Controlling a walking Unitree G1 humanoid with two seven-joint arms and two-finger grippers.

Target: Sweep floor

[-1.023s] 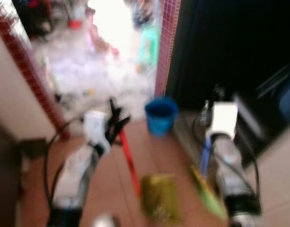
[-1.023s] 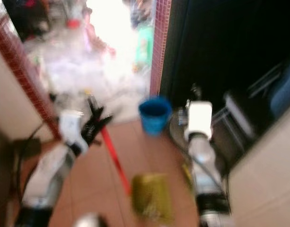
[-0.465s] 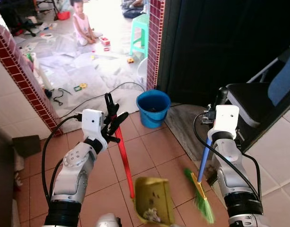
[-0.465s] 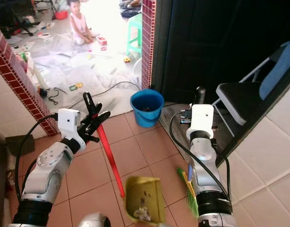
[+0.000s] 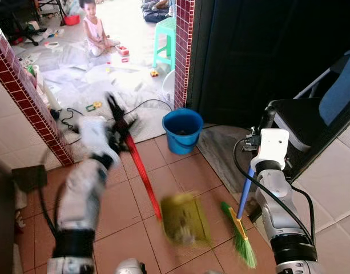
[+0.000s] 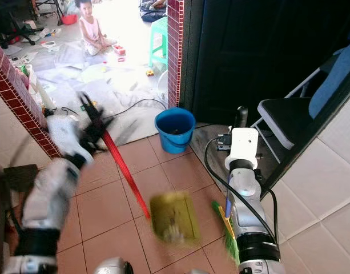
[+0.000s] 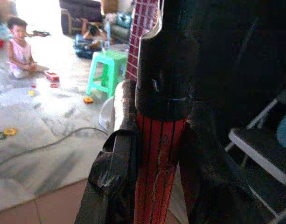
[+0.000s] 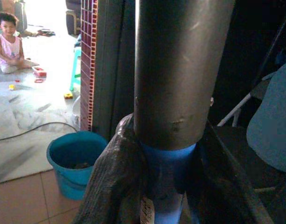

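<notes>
My left gripper (image 5: pixel 120 121) is shut on the red handle (image 5: pixel 143 177) of a yellow-green dustpan (image 5: pixel 185 220), which hangs over the terracotta tiles with debris in it; the arm and pan are blurred. In the left wrist view the red handle (image 7: pixel 154 168) sits clamped between the black fingers (image 7: pixel 117 168). My right gripper (image 5: pixel 265 123) is shut on the blue handle (image 5: pixel 244 191) of a broom with green bristles (image 5: pixel 243 240) that reach the floor. The right wrist view shows that blue handle (image 8: pixel 163 186) under a dark cap, held between the fingers (image 8: pixel 115 182).
A blue bucket (image 5: pixel 183 130) stands by the red-tiled pillar (image 5: pixel 184 51). A folding chair (image 5: pixel 312 114) is at the right. A cable (image 5: pixel 135 105) crosses the pale mat beyond. A person (image 5: pixel 95 28) sits on the floor far back, near a green stool (image 5: pixel 166 40).
My left arm has swung to the left and away from me with the dustpan, now blurred; the pan has shifted slightly forward. The right arm and broom are almost still.
</notes>
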